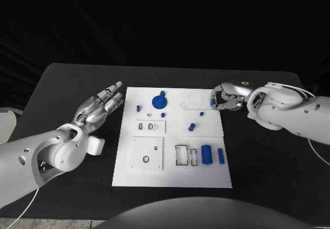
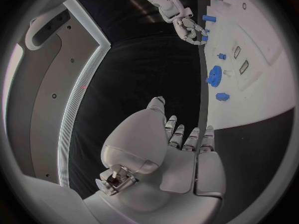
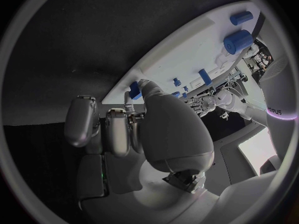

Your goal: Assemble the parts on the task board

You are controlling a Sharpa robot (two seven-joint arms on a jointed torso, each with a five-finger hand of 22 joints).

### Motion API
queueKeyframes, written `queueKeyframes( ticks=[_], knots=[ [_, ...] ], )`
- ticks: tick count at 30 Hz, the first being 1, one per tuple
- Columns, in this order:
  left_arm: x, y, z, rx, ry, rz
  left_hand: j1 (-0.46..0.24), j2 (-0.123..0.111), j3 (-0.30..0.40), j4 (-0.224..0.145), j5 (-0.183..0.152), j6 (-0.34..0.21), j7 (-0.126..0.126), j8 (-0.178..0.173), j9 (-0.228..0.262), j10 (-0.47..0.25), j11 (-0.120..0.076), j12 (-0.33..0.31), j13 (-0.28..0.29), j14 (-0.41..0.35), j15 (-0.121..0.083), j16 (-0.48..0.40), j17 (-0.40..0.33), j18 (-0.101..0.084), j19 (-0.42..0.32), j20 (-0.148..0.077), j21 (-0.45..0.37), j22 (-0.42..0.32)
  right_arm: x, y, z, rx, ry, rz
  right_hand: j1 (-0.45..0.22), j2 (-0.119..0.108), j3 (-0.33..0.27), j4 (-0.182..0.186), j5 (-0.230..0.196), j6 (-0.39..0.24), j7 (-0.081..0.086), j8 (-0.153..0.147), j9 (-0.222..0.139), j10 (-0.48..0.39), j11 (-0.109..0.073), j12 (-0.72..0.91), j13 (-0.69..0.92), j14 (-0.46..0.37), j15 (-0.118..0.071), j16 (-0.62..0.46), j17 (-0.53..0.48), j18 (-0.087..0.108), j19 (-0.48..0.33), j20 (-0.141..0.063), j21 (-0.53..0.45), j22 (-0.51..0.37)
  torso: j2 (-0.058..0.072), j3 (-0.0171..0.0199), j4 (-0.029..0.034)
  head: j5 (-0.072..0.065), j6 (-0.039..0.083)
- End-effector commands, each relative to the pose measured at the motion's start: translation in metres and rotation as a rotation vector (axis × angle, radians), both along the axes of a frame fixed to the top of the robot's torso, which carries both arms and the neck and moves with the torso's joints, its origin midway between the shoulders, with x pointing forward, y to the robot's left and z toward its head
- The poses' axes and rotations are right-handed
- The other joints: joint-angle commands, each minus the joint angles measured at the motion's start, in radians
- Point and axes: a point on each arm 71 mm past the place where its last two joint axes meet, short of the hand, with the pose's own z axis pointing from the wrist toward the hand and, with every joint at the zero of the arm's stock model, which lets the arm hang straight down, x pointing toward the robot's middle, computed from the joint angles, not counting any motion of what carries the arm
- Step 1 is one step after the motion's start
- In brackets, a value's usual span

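Right hand (image 1: 227, 100) at the board's 2 o'clock edge, fingers curled around a small blue part (image 1: 214, 102), apparently pinching it just over the white plate. Left hand (image 1: 102, 107) hovers flat at 10 o'clock, off the board's edge over the tabletop (image 1: 68, 90), fingers straight and slightly spread, holding nothing. Task board (image 1: 172, 179) sits mid-table, long side running 12 to 6. Judged early in assembly: the blue gear (image 1: 159, 101) stands near 12 o'clock, small pegs (image 1: 192, 127) dot the centre, and two cylinders (image 1: 207, 154) lie loose at 4 o'clock beside an open tray slot (image 1: 182, 155). Several sockets look unfilled. Parts are matte blue, plain, small against the white plate.
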Motion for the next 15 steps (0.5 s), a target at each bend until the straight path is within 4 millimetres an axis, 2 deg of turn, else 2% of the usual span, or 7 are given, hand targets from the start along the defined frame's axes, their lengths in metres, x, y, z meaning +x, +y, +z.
queueKeyframes(
  ticks=[1,7,15],
  knots=[
    [-0.0004,-0.0019,0.0005,-0.012,-0.001,-0.018,0.005,-0.002,0.005,0.000,0.004,0.007,0.003,0.005,0.001,0.003,0.006,0.005,0.001,0.001,0.009,-0.002,0.000,0.009,0.002,0.005,0.006,0.001,-0.0002,0.0010,-0.0007,-0.007,0.002,0.010,-0.007,0.000,0.006,0.005,0.014,0.009,-0.001,0.001,-0.002,0.097,-0.005,-0.003,0.258,0.074,-0.004,-0.004,0.164,0.021,0.000,-0.005,-0.007,0.119,0.000,-0.0002,-0.0008,0.000,0.000],
    [-0.0001,-0.0016,0.0002,-0.011,0.000,-0.018,0.004,-0.002,0.005,0.000,0.004,0.006,0.004,0.005,0.001,0.004,0.007,0.005,0.002,0.001,0.009,-0.002,0.000,0.008,0.001,0.005,0.006,0.001,-0.0001,0.0017,-0.0003,0.000,-0.002,0.015,0.002,-0.006,0.031,0.008,0.068,0.037,-0.005,0.016,0.002,0.099,-0.008,-0.001,0.260,0.075,-0.006,-0.003,0.165,0.021,0.002,-0.007,-0.009,0.122,-0.001,0.0004,-0.0001,0.000,0.000],
    [-0.0001,-0.0006,0.0001,-0.011,0.000,-0.016,0.004,-0.002,0.005,0.000,0.004,0.006,0.004,0.005,0.001,0.004,0.007,0.005,0.001,0.001,0.009,-0.002,0.000,0.008,0.002,0.005,0.006,0.001,-0.0004,0.0041,0.0027,0.025,-0.036,0.020,0.006,-0.011,0.046,0.007,0.074,0.074,-0.016,0.043,0.018,0.103,-0.016,0.004,0.263,0.077,-0.012,0.003,0.169,0.020,0.006,-0.012,-0.004,0.127,0.000,0.0002,-0.0009,0.001,0.000]
  ],
)
